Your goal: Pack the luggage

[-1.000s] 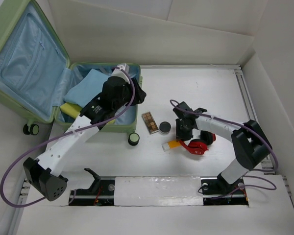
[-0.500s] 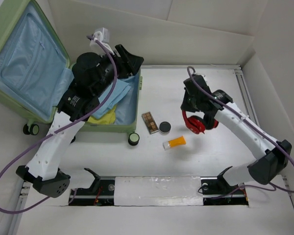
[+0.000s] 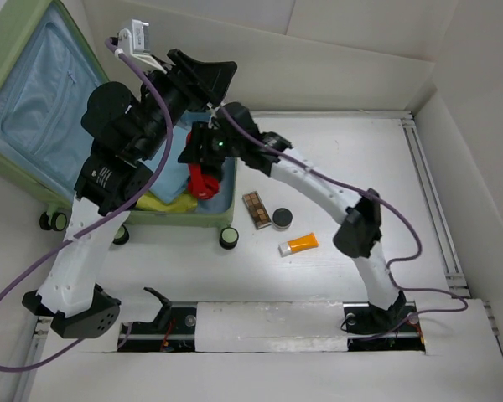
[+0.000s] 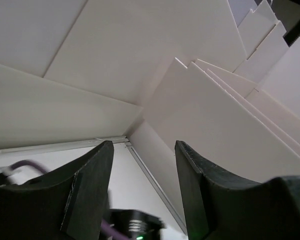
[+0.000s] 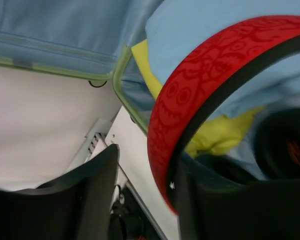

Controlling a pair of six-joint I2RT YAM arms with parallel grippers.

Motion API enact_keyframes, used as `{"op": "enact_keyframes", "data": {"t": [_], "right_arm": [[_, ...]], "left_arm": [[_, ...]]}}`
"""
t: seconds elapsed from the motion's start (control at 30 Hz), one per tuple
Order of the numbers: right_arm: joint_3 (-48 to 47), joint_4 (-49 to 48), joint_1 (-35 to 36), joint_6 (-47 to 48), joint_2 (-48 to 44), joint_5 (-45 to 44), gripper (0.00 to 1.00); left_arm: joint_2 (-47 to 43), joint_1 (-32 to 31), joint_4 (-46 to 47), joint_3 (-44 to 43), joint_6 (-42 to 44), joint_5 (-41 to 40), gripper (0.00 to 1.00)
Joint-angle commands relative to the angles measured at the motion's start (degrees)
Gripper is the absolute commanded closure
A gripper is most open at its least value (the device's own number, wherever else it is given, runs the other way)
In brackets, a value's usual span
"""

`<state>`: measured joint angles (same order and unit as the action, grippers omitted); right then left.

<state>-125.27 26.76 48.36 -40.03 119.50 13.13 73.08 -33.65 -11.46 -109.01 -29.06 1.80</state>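
The pale green luggage (image 3: 172, 219) lies open at the left, its blue-lined lid leaning back. Inside are a blue cloth (image 3: 172, 163) and a yellow cloth (image 3: 163, 201). Red headphones (image 3: 205, 180) rest in the luggage's near right corner under my right gripper (image 3: 203, 159). In the right wrist view the red headband (image 5: 200, 90) runs between the fingers of the right gripper (image 5: 147, 165), against the right one; the jaws stand apart, open. My left gripper (image 3: 208, 74) is raised high above the luggage. The left gripper (image 4: 142, 150) is open and empty, facing the wall.
On the table right of the luggage lie a makeup palette (image 3: 256, 209), a round black jar (image 3: 282, 219) and an orange tube (image 3: 298, 245). A luggage wheel (image 3: 228, 238) sticks out at the front. White walls enclose the table.
My right arm carried the red headphones from the table leftward into the luggage, and its jaws have parted. My left arm rose out of the luggage and now points toward the wall.
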Motion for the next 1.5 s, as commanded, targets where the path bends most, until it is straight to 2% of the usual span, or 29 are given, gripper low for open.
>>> {"op": "enact_keyframes", "data": {"t": [0.0,0.1,0.27,0.4,0.47,0.57,0.6,0.73,0.77,0.83,0.87,0.93,0.97,1.07,1.27,1.4,1.47], "right_arm": [[-12.40,-2.79,0.86,-2.68,6.08,2.72,0.41],[-10.80,0.22,-0.80,-2.68,5.23,-0.46,0.36],[10.72,-3.74,-3.26,-1.20,-9.94,-4.24,0.35],[27.15,-4.26,-5.64,1.00,-22.88,-7.23,0.38],[36.09,-3.65,-7.92,1.01,-30.86,-9.16,0.38],[44.90,-3.13,-12.31,2.14,-37.40,-9.17,0.42],[46.07,-3.12,-13.28,2.67,-38.80,-8.04,0.59],[46.70,1.17,-14.52,5.31,-40.40,-8.03,0.95],[45.74,3.53,-14.52,5.84,-40.40,-8.03,0.97],[45.73,4.53,-13.99,5.84,-40.40,-9.61,0.96],[45.73,4.53,-13.99,6.45,-42.05,-10.74,0.91],[46.96,4.53,-15.13,6.46,-43.38,-10.75,0.78],[47.75,4.53,-15.66,6.98,-44.43,-10.06,0.65],[49.41,7.24,-17.50,8.21,-45.67,-9.00,0.54],[51.97,9.10,-19.44,9.26,-47.70,-6.80,0.49],[52.50,9.10,-19.97,9.27,-47.70,-5.49,0.49],[53.02,9.62,-19.97,9.27,-47.70,-4.96,0.49]], "left_arm": [[-1.45,-0.01,0.92,-1.20,-0.38,-1.01,0.51],[-2.58,-0.01,-1.19,-0.59,-0.38,-2.15,0.51],[-5.40,-0.01,-1.72,7.12,-0.91,-3.74,0.51],[-6.81,-0.01,-3.65,14.33,-0.39,-5.58,0.51],[-6.81,-0.01,-4.18,19.59,-0.38,-6.20,0.51],[-6.03,-0.01,-4.18,23.48,-0.91,-5.68,0.54],[-5.41,-0.01,-3.48,24.36,-0.91,-5.15,0.55],[-4.35,-0.01,-3.64,25.95,-0.13,-1.28,0.62],[-3.30,-0.01,-5.31,25.95,0.84,-1.88,0.62],[0.21,-0.01,-13.00,25.95,4.53,-6.00,0.55],[1.18,-0.01,-14.71,27.09,5.41,-8.46,0.50],[1.72,-0.01,-16.04,29.81,7.34,-13.13,0.41],[1.72,-0.01,-15.26,32.43,9.18,-13.14,0.36],[1.01,-0.01,-15.25,35.09,9.20,-14.81,0.28],[5.84,-0.01,-16.40,37.73,11.48,-24.12,0.23],[9.45,-0.01,-16.40,33.62,11.48,-30.61,0.23],[10.06,-0.01,-15.87,32.91,11.48,-31.41,0.23]]}}
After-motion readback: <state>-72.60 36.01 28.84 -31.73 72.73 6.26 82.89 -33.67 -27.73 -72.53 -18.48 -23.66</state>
